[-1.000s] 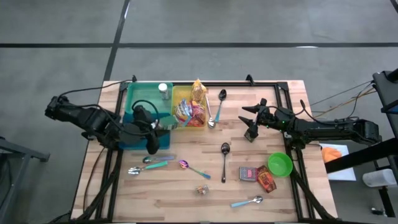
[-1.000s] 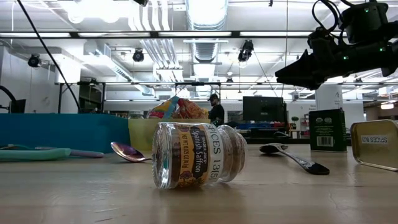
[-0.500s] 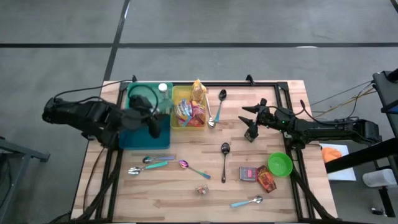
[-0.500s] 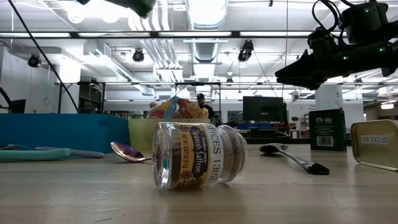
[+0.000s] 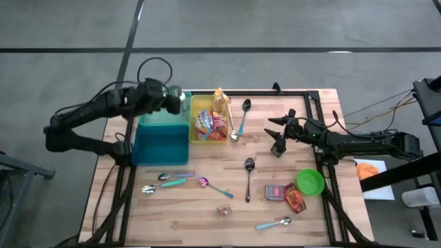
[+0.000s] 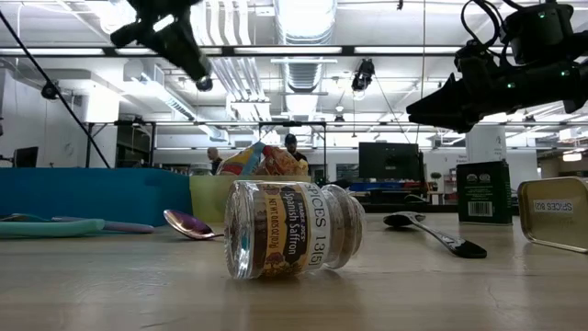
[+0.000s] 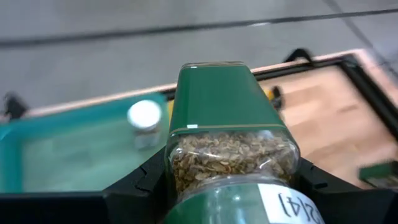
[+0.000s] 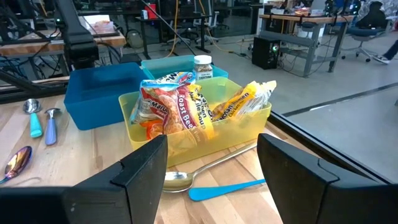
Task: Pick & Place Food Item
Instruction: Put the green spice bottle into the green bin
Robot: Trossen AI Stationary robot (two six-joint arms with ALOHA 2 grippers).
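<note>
Left wrist view: left claw (image 7: 227,186) grips green-lidded seed jar (image 7: 227,143).

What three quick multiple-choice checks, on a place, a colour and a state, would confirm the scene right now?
1. Where is the green-lidded jar?
A. Lying beside the green bowl
B. Held in the left pincer, over the teal bin
C. Inside the yellow bin

2. What colour is the bowl near the right arm?
A. Red
B. White
C. Green

3. What is the right pincer doing?
A. Open, holding nothing
B. Gripping a spoon
C. Gripping a packet

Answers: 1 B, the left wrist view shows its fingers clamped around the jar; 2 C, the high view shows bright green; 3 A, nothing sits between its fingers.
</note>
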